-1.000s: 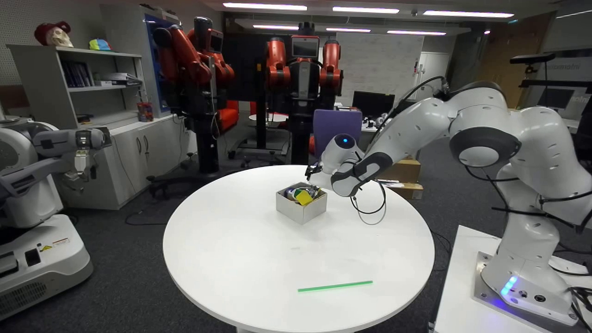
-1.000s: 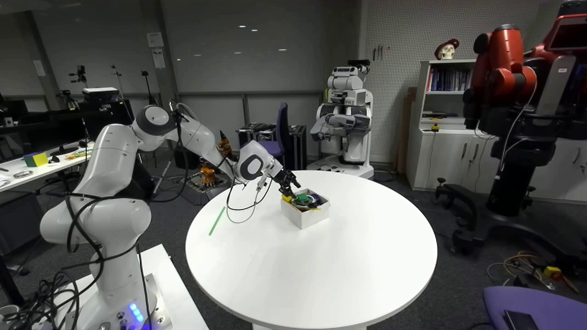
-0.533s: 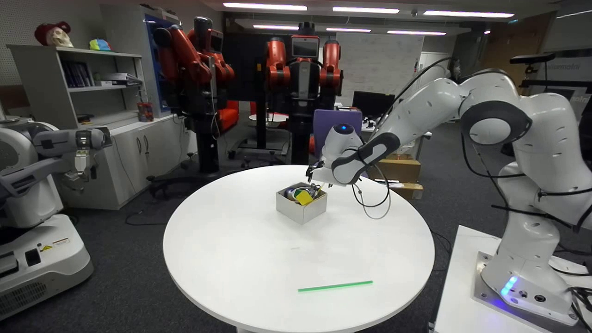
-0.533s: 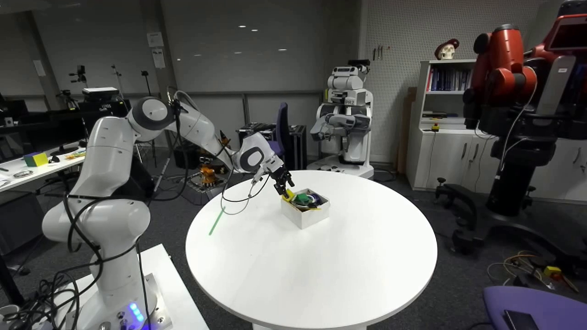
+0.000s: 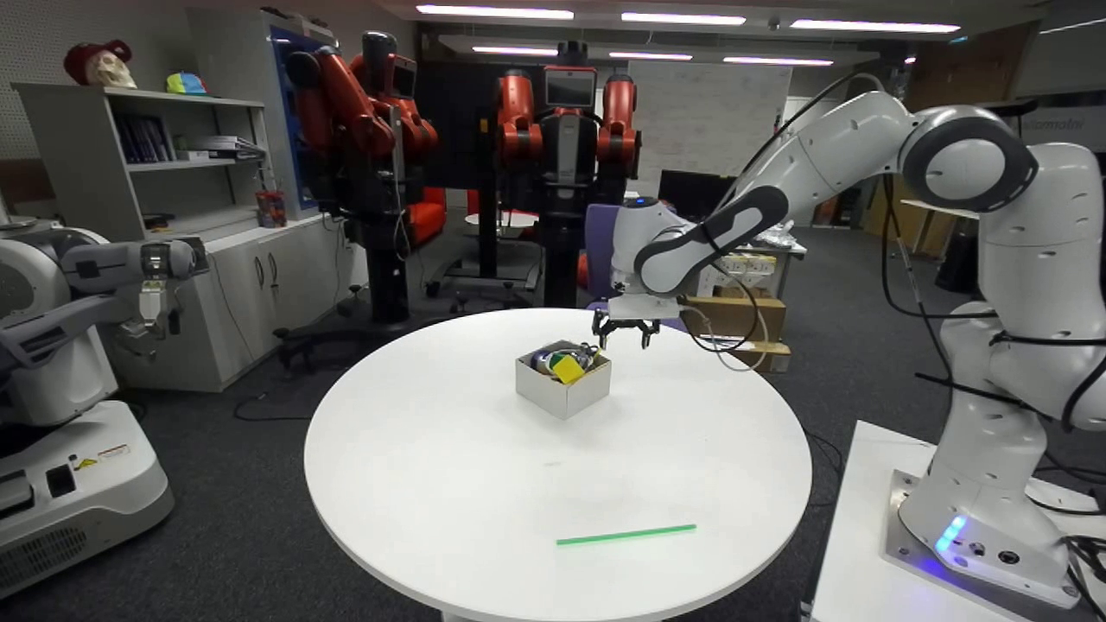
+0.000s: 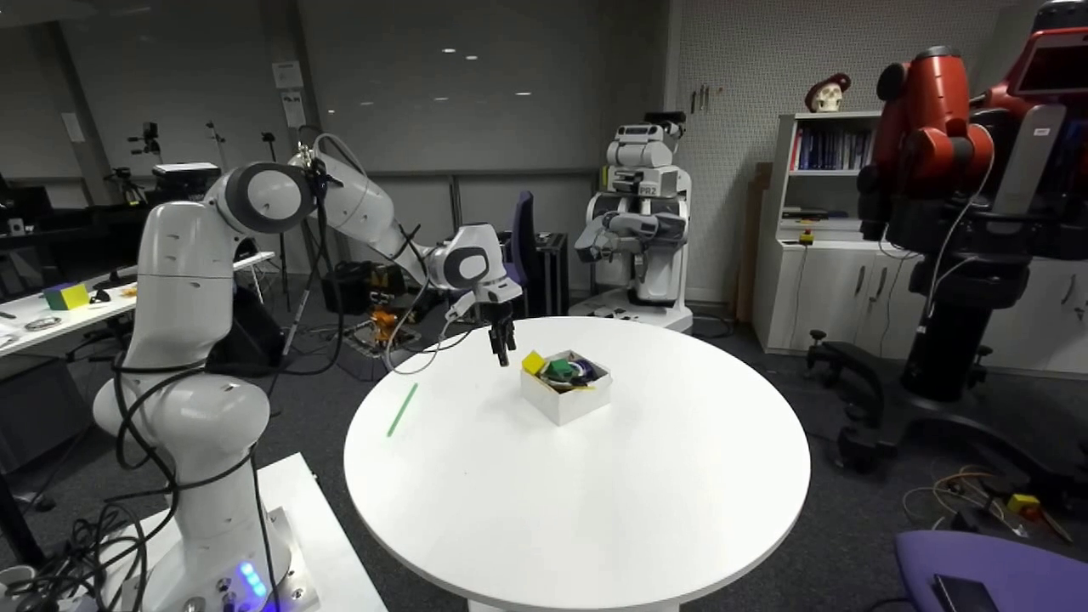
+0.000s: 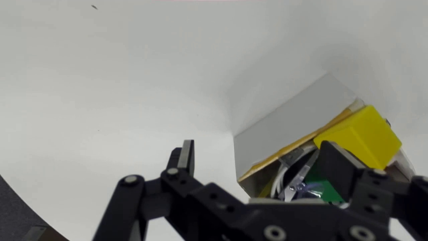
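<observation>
Wrist view: the gripper (image 7: 257,145), its jaws parted wide, hangs above the table (image 7: 133,83) just beside, and clear of, the white box (image 7: 291,122). A yellow block (image 7: 362,137) rests in the box, projecting above the rim at one corner; a green piece (image 7: 330,191) lies near it inside the box. A green strip (image 5: 626,535), shown in both exterior views, lies on the table well apart from the box.
</observation>
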Robot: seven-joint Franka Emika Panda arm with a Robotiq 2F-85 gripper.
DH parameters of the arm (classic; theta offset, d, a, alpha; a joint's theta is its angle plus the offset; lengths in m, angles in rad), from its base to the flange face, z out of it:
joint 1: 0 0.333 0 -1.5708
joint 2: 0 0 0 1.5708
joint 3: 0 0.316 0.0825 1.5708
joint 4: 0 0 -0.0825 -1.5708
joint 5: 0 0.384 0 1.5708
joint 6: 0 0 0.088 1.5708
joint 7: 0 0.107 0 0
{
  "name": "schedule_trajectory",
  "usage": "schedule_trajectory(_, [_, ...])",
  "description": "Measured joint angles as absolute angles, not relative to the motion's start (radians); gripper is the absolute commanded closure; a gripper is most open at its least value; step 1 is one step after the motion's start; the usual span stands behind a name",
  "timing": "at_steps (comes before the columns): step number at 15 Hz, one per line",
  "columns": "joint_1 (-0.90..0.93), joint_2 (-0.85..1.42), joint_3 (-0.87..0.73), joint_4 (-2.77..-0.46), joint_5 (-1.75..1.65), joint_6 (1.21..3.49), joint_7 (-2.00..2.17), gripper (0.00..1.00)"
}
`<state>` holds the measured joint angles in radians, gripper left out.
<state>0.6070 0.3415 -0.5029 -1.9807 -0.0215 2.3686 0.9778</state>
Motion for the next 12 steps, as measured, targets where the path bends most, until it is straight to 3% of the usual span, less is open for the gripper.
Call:
schedule_trajectory(5, [0.376, 0.259, -0.221, -1.992, -0.05, 2.132, 0.845, 0.0])
schedule_trajectory(12, [0.277, 0.197, -0.051, -2.085, -0.1, 2.086, 0.733, 0.0])
